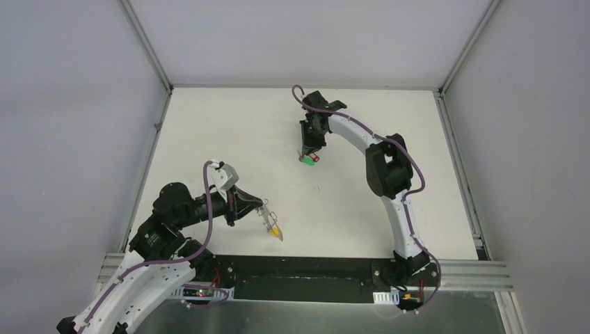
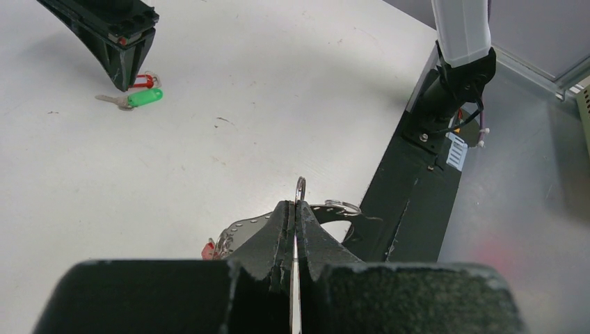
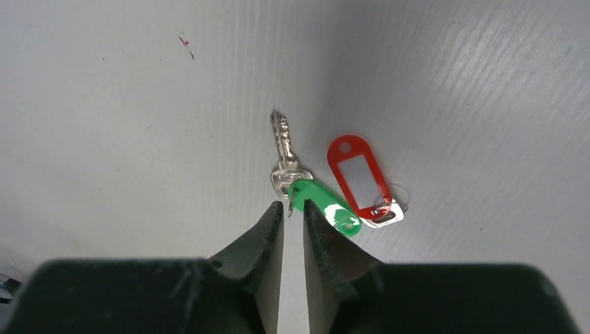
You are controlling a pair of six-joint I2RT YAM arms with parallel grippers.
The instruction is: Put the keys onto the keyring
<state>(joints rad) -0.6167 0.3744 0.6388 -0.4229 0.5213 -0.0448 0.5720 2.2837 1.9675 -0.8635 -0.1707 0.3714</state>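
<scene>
I am clamping my left pincer (image 2: pixel 298 205) fully shut on the keyring (image 2: pixel 300 186), which is showing as a broad, flat metal piece with wire rings hanging from the fingertips, above the near part of the bench (image 3: pixel 139 104). My right pincer (image 3: pixel 293 207) is hanging over the far middle of the bench with only a narrow slit between its fingers. Its tips are sitting right at the head of the green-tagged key (image 3: pixel 284 156). I cannot tell whether the key's small loop is caught in that slit.

I am judging the keys to be light, stiff and slick. Lying flat, they are likely to skate away from a pinch. The green tag (image 3: pixel 327 211) is thicker and plastic, so I am expecting a surer hold there or at the key's head, which leaves the hole free for threading. The keyring looks flat and apt to twist in a two-finger grip.

Most of the keyring is in plain view beyond my fingertips, but I am not finding its opening. The second key is poking out only at the lower end of the red tag (image 3: pixel 356 172). From above, a yellow tag (image 1: pixel 276 231) is dangling by my left pincer, and the metal plate and its rings there are plain to see.
</scene>
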